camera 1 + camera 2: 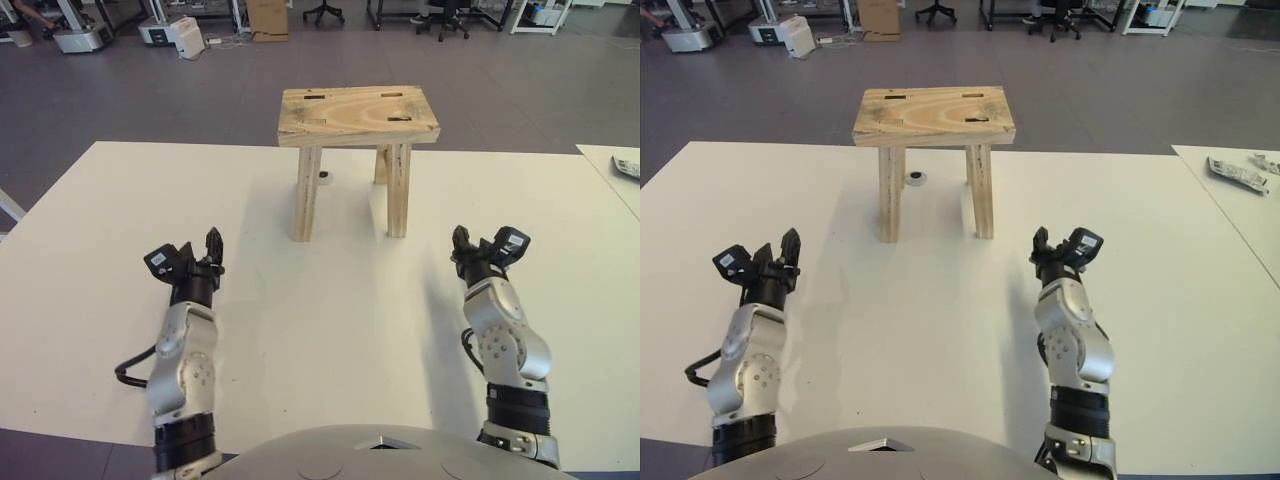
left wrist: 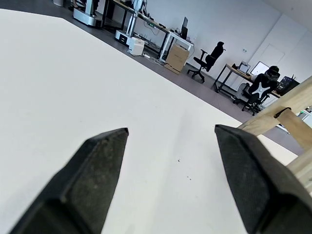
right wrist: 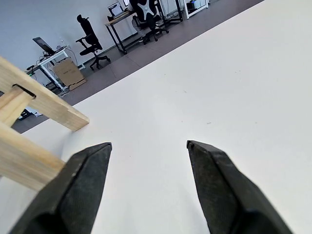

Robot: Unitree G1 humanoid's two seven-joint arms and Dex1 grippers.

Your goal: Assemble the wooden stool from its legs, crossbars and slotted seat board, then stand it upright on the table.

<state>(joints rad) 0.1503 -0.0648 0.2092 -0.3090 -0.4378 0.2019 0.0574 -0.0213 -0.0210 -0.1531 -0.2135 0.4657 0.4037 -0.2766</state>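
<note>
The wooden stool (image 1: 358,115) stands upright at the far middle of the white table (image 1: 330,330), its slotted seat board on top and its legs (image 1: 306,195) on the tabletop. My left gripper (image 1: 200,252) moves over the near left of the table, open and empty, well short of the stool. On the near right is my right gripper (image 1: 478,246), also open with nothing between its fingers. The stool's legs and crossbar show in the left wrist view beyond the open fingers (image 2: 92,170), and its legs and crossbar (image 3: 29,141) show in the right wrist view.
A second white table (image 1: 1240,185) stands at the right with small parts on it. A small round item (image 1: 915,178) lies behind the stool's legs. Beyond the table's far edge are grey floor, office chairs and desks.
</note>
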